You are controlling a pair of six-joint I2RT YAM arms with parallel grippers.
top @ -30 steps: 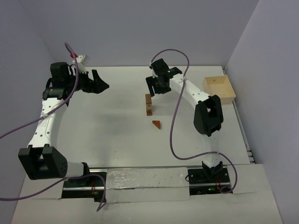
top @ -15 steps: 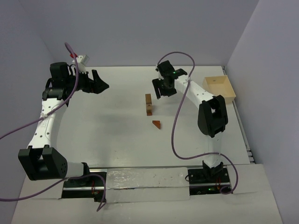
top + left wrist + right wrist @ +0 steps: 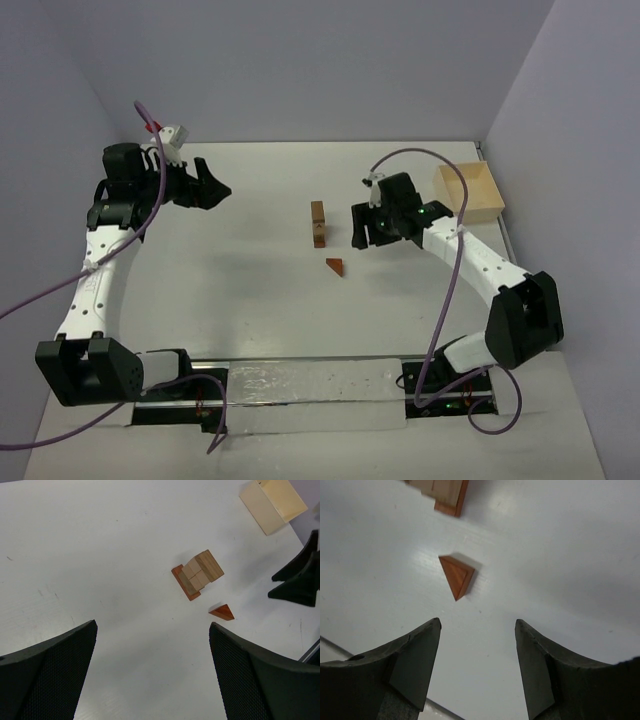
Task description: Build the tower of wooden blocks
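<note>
The wood block tower (image 3: 318, 223) stands mid-table: tan blocks stacked on a reddish-brown base, also seen in the left wrist view as the tower (image 3: 199, 573) and at the top edge of the right wrist view as the tower (image 3: 443, 492). A reddish triangular wedge (image 3: 335, 265) lies on the table just in front of it, separate; the same wedge (image 3: 457, 575) shows ahead of the right jaws. My right gripper (image 3: 359, 229) hovers open right of the tower, nothing between its fingers. My left gripper (image 3: 212, 177) is wide open at the far left, empty.
A pale wooden square box (image 3: 468, 191) sits at the back right near the wall; the box (image 3: 272, 502) also shows in the left wrist view. White walls close in the table at the back and sides.
My right arm swung from behind the tower forward and down to its right side, jaws narrowing slightly. The left arm shifted a little. Tower and wedge have not moved.
</note>
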